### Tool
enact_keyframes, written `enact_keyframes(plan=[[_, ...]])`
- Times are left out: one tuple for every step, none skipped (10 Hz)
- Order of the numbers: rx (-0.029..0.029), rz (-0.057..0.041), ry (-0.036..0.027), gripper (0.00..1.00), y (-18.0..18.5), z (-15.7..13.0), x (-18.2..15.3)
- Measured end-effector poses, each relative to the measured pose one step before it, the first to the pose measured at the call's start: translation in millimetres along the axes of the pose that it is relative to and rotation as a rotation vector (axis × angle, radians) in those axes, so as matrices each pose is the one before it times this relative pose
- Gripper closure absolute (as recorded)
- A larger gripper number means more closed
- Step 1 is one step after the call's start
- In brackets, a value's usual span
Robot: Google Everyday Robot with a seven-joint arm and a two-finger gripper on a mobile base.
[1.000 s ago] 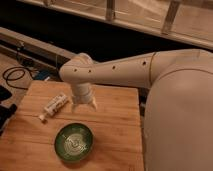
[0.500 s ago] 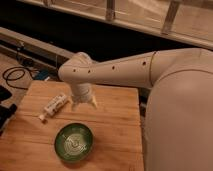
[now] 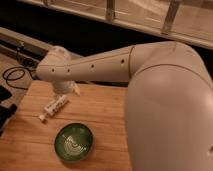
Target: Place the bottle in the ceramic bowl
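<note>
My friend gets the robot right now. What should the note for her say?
Pincer: open, holding nothing, by the bottle's far end in the picture; height and contact unclear.
Bottle: lying flat on the wooden table, cap pointing near-left.
Ceramic bowl: empty, nearer the camera than the bottle.
Done: nothing yet.
Left: grip bottle, lift, set it in the bowl.
</note>
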Motion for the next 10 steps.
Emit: enact_keyframes(plan=[[-0.00129, -0.00288, -0.00389, 0.35, 2.18, -0.12, -1.31], [0.00549, 0.00686, -0.00111, 0.35, -5.18, 0.26, -1.31], [-0.00125, -0.00162, 0.00052, 0.35, 1.36, 0.11, 0.3], [-0.00107, -0.00155, 0.00047, 0.35, 1.25, 0.18, 0.36], [0.00127, 0.00831, 0.00159, 0.35, -2.69, 0.17, 1.24], [-0.00074, 0.02878, 0.00524, 0.35, -7.44, 1.92, 3.28], [0.00082, 0.01937, 0.00076, 0.35, -7.57, 2.51, 3.09], [0.00005, 0.00044, -0.00025, 0.35, -5.36, 1.67, 2.89], [-0.0011, -0.01325, -0.00238, 0.35, 1.58, 2.84, -0.76], [0.00051, -0.00815, -0.00463, 0.35, 2.27, 2.2, -2.98]])
